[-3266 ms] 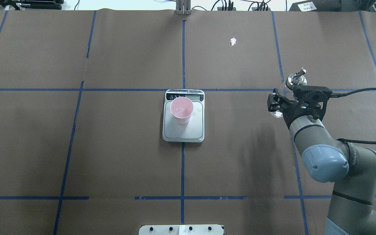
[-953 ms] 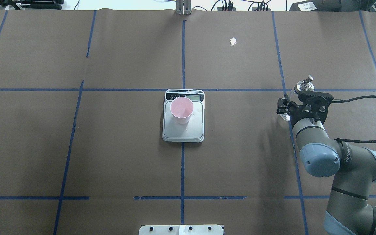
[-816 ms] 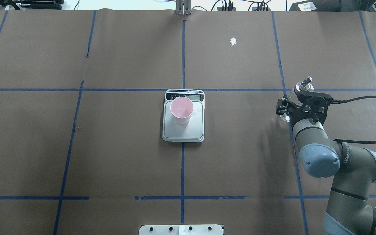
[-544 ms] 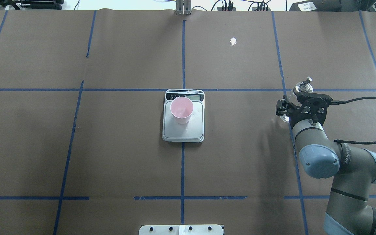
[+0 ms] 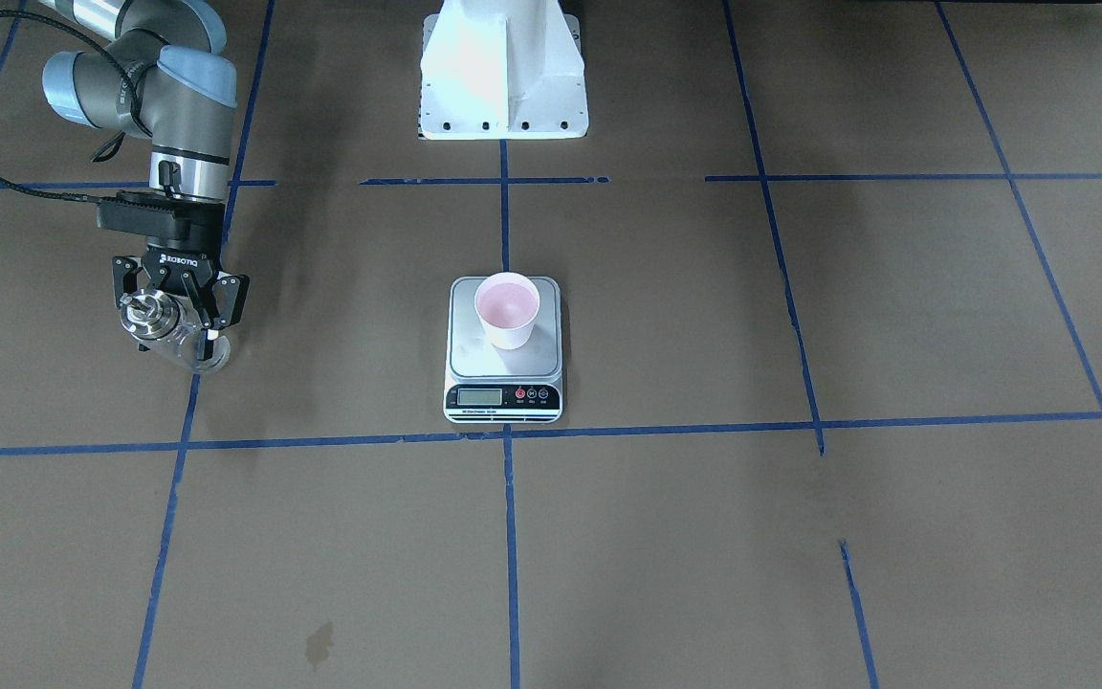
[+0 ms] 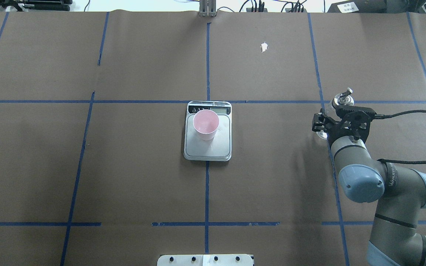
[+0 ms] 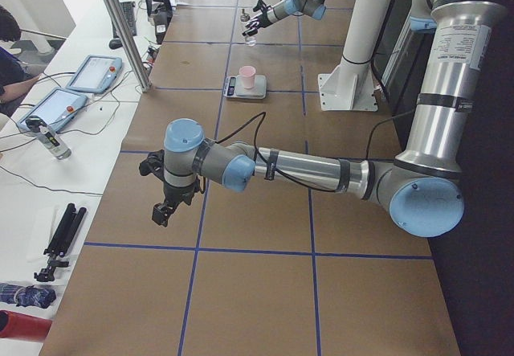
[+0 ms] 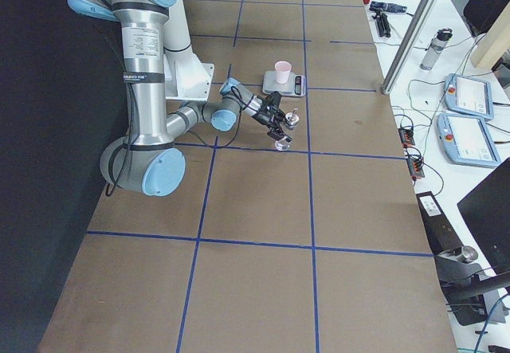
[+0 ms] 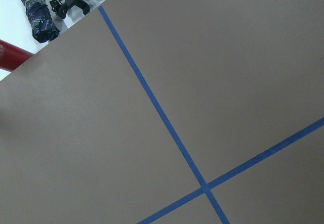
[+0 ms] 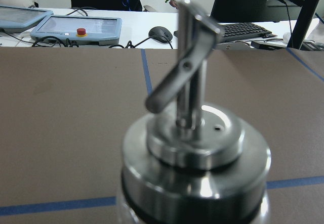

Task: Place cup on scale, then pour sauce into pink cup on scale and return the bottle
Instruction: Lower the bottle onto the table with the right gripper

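Note:
The pink cup [image 6: 205,123] [image 5: 507,308] stands upright on the back half of the steel scale [image 6: 207,149] [image 5: 474,359], at the table's middle. Far off on the robot's right, my right gripper [image 6: 329,120] [image 5: 180,321] points down and is shut on the clear glass bottle [image 5: 154,319], which is held tilted above the table by a blue tape line. The bottle's silver cap and spout [image 6: 342,96] [image 10: 195,153] fill the right wrist view. The sauce is not discernible. My left gripper [image 7: 162,211] hangs over bare paper near the table's left end; it is open and empty.
The white robot base [image 5: 503,77] sits behind the scale. Blue tape lines grid the brown paper, with a white scrap [image 6: 264,47] and a dark stain [image 5: 319,643]. Tablets [image 7: 44,107] and cables lie on the side desk, where a person [image 7: 10,51] sits.
My right arm carried the bottle a little rightward and toward the robot, settling lower. Over the last half second it has barely moved. Cup and scale are unchanged.

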`<state>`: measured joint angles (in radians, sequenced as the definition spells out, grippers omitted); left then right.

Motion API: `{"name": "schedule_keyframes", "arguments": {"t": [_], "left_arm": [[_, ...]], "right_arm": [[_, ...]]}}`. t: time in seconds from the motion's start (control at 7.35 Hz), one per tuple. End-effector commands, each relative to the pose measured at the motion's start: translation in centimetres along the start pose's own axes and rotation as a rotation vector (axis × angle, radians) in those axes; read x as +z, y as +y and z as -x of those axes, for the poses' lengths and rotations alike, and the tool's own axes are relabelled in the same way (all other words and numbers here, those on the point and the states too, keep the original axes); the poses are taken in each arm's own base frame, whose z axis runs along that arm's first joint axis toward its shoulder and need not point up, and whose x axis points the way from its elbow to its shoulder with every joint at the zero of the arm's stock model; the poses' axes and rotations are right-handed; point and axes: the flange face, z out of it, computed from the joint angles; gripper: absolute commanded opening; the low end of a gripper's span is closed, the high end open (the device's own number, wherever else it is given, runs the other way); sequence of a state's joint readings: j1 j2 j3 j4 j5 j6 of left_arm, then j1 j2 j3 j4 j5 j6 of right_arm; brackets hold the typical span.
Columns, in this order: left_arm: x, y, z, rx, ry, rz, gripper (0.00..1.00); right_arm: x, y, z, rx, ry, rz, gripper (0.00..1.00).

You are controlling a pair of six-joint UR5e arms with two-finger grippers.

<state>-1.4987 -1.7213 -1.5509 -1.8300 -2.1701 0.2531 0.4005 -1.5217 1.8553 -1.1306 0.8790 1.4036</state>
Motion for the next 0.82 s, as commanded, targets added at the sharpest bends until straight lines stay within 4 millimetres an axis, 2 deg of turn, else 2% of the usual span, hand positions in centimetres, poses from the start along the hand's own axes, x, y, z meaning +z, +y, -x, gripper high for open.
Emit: {"name": "schedule_keyframes", "arguments": {"t": [0.0, 0.14, 0.68], "left_arm": [[0.0, -0.12, -0.07, 0.003, -0.001, -0.001, 1.0], [-0.05, -0.09, 0.0, 0.002, -0.002, -0.002, 1.0], [-0.1, -0.19, -0.01, 0.002, -0.002, -0.003, 1.0]], "right_arm": [[0.08, 0.08, -0.04, -0.002, 0.002, 0.0, 0.48], [0.08, 0.08, -0.04, -0.002, 0.002, 0.0, 0.53], [0.13, 0.14, -0.07, -0.003, 0.003, 0.002, 0.56]]}}
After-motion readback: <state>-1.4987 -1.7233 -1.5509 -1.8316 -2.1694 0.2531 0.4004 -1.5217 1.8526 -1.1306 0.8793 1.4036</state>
